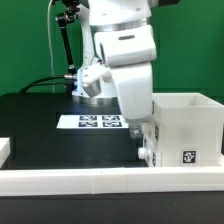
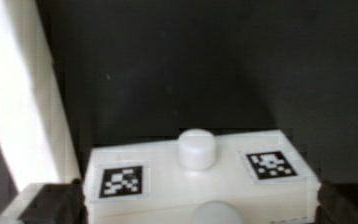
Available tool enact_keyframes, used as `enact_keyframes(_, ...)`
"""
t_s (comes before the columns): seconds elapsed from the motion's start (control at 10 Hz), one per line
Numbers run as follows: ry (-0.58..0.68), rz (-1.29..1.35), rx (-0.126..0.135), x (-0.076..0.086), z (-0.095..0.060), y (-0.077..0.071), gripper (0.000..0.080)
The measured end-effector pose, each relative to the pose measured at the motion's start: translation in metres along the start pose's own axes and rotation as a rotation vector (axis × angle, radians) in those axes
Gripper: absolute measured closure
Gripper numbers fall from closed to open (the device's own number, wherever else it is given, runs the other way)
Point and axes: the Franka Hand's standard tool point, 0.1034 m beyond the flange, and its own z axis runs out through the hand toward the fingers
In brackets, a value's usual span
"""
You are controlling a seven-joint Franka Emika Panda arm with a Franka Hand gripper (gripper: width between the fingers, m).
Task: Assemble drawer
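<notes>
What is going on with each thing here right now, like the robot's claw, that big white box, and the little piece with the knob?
Claw: low, by the small tray; grip unclear.
Small tray: knob pointing left, a tag either side of it, sitting below the claw's fingers.
Big box: upright on the table, open at the top, beside the claw.
Tag strip: lying flat on the table.
Long rail: lying along the front edge.

Even overhead lighting; white parts near the gripper (image 1: 141, 150) glare, detail washed out – both views soft, wrist view blurred closest to the fingers
</notes>
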Motion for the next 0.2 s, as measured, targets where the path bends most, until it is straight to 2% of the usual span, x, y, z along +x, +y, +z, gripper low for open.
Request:
enact_keyframes(0.1,-0.008,0.032,-0.008,-0.0036,-0.0078,-0.0075,0.015)
enact_keyframes(0.2,-0.008,0.032,-0.004,-0.0034,-0.0064,-0.0092,0.015)
